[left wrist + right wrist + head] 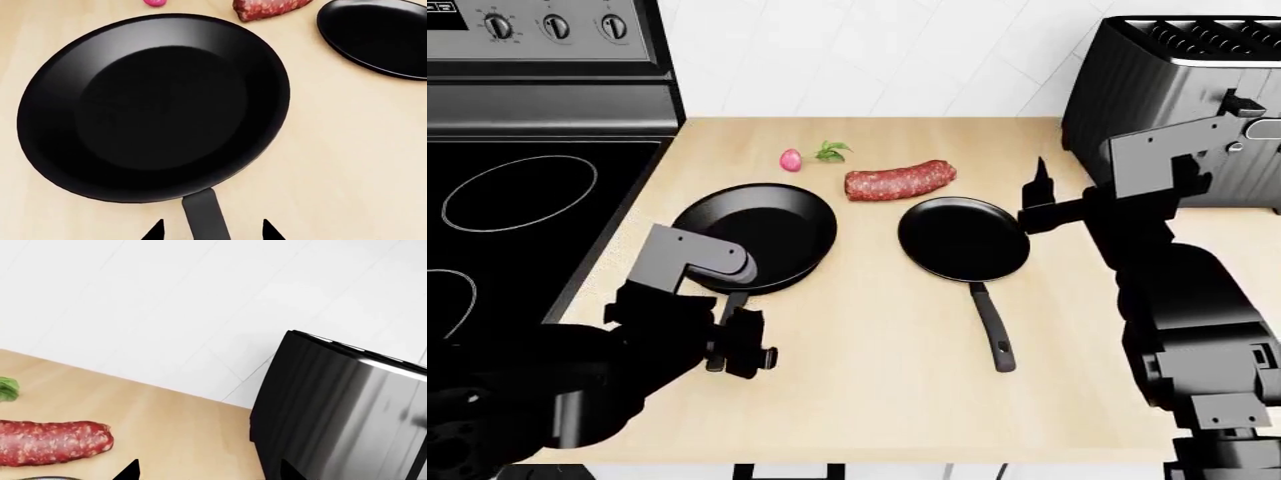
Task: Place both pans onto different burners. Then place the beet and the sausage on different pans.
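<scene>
The left gripper (212, 231) hangs over the handle (204, 214) of the larger pan (755, 234), its two fingertips spread apart on either side of the handle and not yet closed on it. The right gripper (1040, 190) is raised near the toaster (1174, 95); its tips look spread and hold nothing.

Handling, as a judgement: both pans are rigid and probably the heaviest items here. The long handle is the sensible grasp point, taken near the bowl so the pan tips less. The sausage (900, 180) looks firm and slightly curved; grip it across its middle. The beet (790, 160) is small, round and likely to roll; close on the root, not the leaves (831, 152).

Count: two pans, one sausage, one beet, all on the wooden counter (881, 340). The smaller pan (964, 238) lies just beside the larger, the sausage behind both. Two burner rings (518, 192) show on the cooktop (547, 160), both unoccupied.
</scene>
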Controlling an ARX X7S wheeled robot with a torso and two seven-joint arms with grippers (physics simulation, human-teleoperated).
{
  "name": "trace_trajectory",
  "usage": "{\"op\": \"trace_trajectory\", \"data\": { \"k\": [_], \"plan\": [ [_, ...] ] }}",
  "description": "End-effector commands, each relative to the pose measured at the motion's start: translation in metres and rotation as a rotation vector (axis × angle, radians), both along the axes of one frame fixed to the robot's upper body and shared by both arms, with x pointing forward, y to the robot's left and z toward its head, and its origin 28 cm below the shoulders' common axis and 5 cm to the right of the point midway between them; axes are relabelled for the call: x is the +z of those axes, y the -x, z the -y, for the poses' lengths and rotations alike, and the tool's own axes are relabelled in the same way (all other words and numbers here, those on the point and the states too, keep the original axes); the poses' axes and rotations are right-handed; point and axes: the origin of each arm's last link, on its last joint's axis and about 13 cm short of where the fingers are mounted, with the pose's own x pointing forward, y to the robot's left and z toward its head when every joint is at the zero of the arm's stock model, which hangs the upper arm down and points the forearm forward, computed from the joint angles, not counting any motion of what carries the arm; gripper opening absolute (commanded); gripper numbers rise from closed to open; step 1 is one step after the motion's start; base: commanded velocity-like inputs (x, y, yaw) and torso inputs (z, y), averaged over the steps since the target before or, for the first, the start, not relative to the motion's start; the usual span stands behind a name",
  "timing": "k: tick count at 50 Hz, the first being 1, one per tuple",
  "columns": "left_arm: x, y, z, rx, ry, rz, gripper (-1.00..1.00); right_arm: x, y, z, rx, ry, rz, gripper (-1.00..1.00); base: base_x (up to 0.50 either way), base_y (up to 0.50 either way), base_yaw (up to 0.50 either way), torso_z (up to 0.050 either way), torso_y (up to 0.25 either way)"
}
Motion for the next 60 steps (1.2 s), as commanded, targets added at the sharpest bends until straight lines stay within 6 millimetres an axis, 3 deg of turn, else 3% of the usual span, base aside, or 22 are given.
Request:
{"op": "trace_trajectory", "data": {
  "k": [1,60],
  "plan": [
    [-0.001,0.000,-0.001,0.003,0.001,0.002,-1.00,-0.001,0.000,0.000,0.003,0.001,-0.003,1.00,0.00,0.00,0.00,0.000,0.000],
    [0.020,0.024,-0.015,0.039,-0.029,0.193,-1.00,-0.005,0.004,-0.001,0.002,0.004,-0.010,1.00,0.00,0.00,0.00,0.000,0.001]
  ]
}}
